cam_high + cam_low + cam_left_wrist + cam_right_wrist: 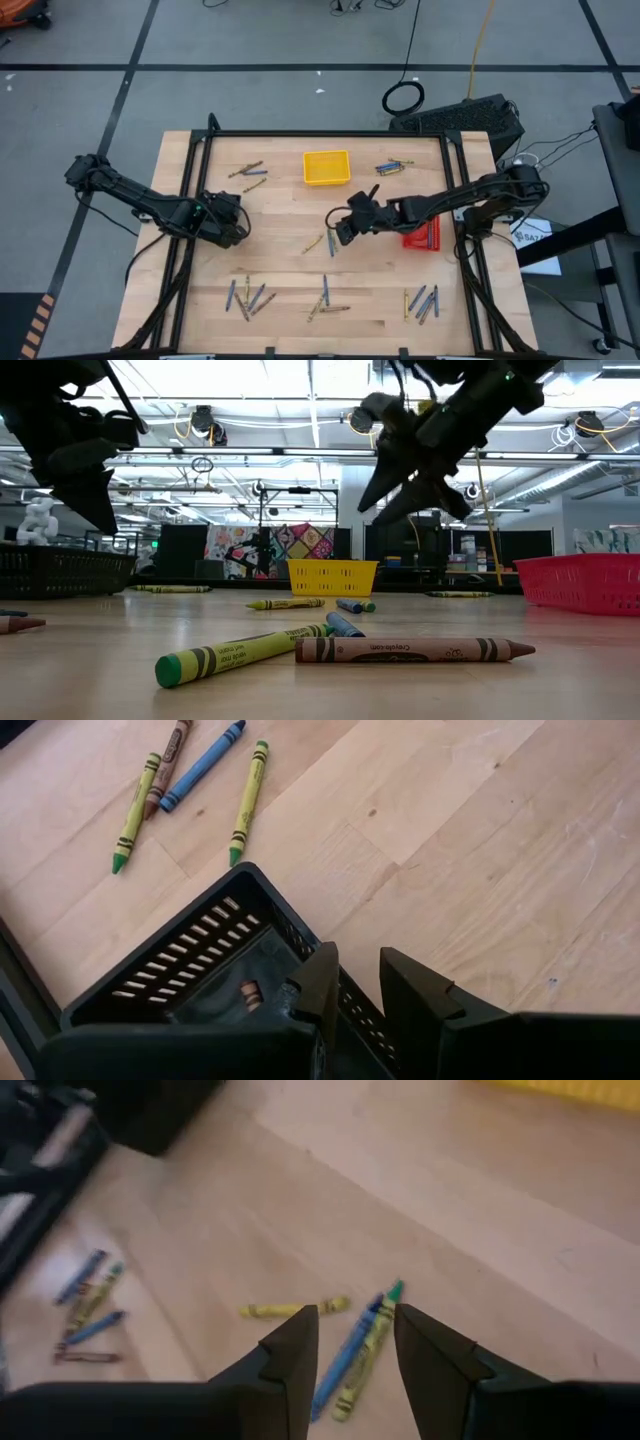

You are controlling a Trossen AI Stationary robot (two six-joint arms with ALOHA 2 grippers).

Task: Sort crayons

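Note:
Crayons lie in loose groups on the wooden table. A blue crayon and a yellow-green crayon lie side by side at mid-table. My right gripper hangs open just above them, slanting down, its fingers on either side without touching. My left gripper is open at the table's left over the black tray, its fingers either side of one tray wall. In the low view its fingertips stand clear above the tray's rim. A brown crayon lies inside that tray.
A yellow tray stands at the far middle and a red tray right of my right gripper. More crayons lie at the far left, far right and along the near edge.

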